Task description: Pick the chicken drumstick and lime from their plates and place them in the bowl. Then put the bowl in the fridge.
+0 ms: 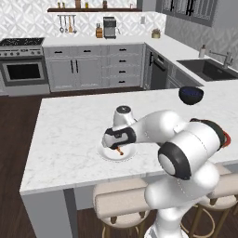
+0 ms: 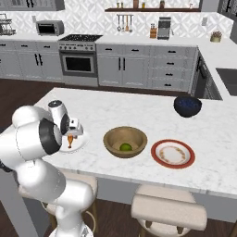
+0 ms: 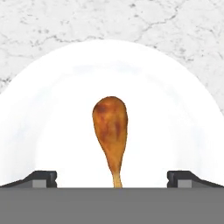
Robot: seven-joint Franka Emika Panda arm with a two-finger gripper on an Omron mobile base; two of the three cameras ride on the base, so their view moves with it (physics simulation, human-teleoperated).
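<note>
White arm folded forward and downward, elbow raised, wrist bent so the hand points straight down. Gripper [image 3: 112,179] held low with jaws spread wide, grasping nothing.

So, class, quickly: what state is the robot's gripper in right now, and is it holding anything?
Gripper: open, holding nothing; its tips straddle the chicken drumstick lying on the white plate.

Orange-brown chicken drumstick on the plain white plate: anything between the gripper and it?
Nothing visible. The orange-brown chicken drumstick lies alone on the plain white plate. The open two-finger gripper hangs just above it, fingertips either side of the bone end, in the hand view.
</note>
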